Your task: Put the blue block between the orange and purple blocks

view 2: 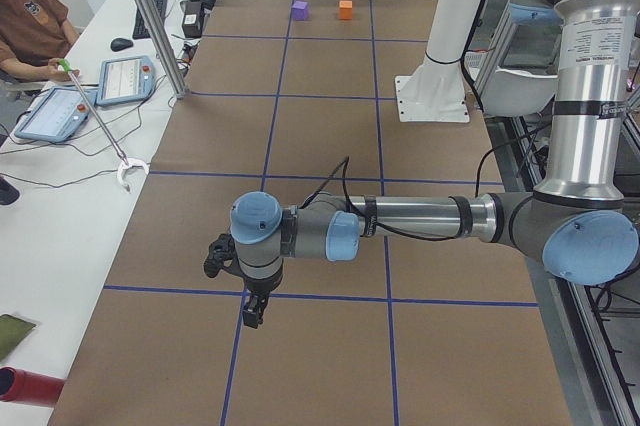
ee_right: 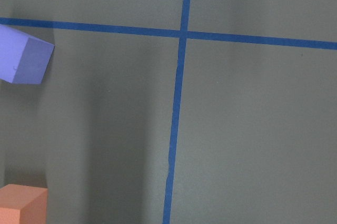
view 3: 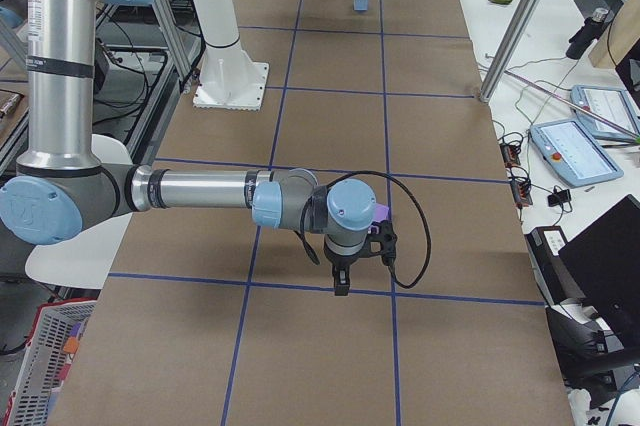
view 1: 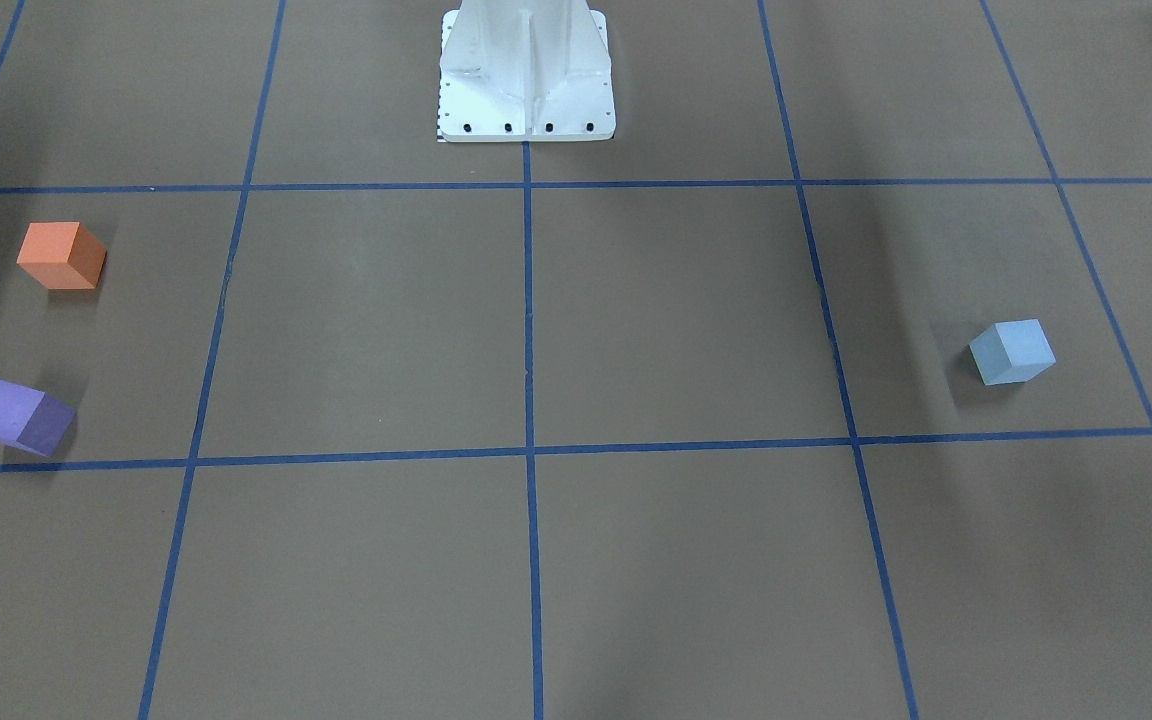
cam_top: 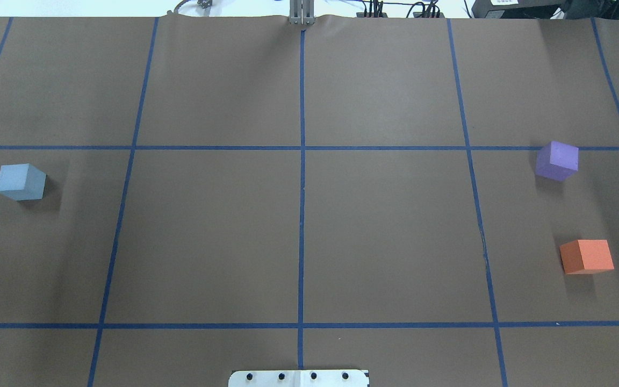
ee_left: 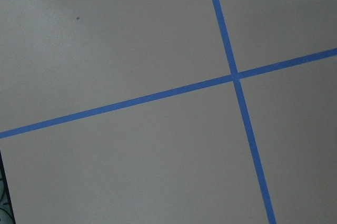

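1 blue block (view 1: 1012, 352): lt. grey-blue cube, sits flat.

The tabletop (cam_top: 207, 242) is matte brown, crossed by a grid of blue tape lines (cam_top: 302, 215). The blue block (cam_top: 20, 181) is pale grey-blue, the orange block (cam_top: 587, 256) bright orange, the purple block (cam_top: 556, 160) violet. The robot base (view 1: 526, 80) is white.

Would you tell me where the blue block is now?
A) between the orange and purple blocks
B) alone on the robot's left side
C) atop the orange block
B: overhead, the blue block sits far left, the purple block and orange block far right.
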Robot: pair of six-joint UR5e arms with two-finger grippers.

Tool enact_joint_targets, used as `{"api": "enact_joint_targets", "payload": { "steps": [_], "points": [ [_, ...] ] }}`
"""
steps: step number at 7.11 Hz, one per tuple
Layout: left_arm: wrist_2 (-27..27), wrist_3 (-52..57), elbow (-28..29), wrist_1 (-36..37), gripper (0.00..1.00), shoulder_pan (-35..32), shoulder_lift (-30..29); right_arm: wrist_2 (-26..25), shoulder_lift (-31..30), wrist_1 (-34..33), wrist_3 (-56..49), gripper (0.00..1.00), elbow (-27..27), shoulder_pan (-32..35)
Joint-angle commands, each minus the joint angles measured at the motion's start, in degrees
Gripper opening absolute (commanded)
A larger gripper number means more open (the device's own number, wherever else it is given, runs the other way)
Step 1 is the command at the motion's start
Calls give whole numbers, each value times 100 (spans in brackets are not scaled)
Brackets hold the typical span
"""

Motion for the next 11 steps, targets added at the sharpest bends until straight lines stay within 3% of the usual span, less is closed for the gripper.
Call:
{"api": "enact_joint_targets", "payload": {
  "steps": [1, 3, 7, 8, 9, 11],
  "points": [
    [0, 0, 0, 0, 100, -9, -1, 12, 3, 7, -42, 100, 23, 0],
    [9, 9, -105, 0, 100, -9, -10, 21, 3, -2, -16, 100, 15, 0],
    [-106, -26, -1200, -26, 100, 52, 210, 39, -6, 7, 2, 100, 76, 0],
    [-341, -644, -1300, -9, 100, 105, 210, 30, 3, 7, 2, 100, 137, 0],
    [-743, -1990, -1344, -87, 100, 523, 184, 30, 3, 7, 19, 100, 207, 0],
    [-669, -4226, -1424, -962, 100, 1516, 227, 4, 134, 7, 19, 100, 321, 0]
  ]
}}
